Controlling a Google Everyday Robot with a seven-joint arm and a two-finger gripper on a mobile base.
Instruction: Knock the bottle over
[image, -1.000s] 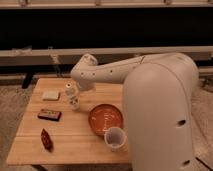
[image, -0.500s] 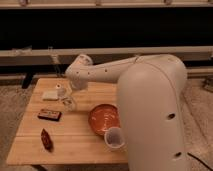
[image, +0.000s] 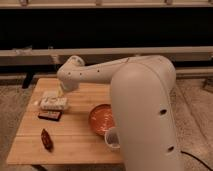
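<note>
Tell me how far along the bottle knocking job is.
Looks done: the bottle lies on its side on the table, beside the pale block. In hand: the gripper hangs just above it. Left: seemingly nothing but pulling the arm away.

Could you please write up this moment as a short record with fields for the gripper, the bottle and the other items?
gripper: low over the table's left rear, at the bottle
bottle: lying on its side, over the pale block
table: wooden
bowl: orange, centre
cup: upright, front of bowl
dark packet: before the bottle
</note>
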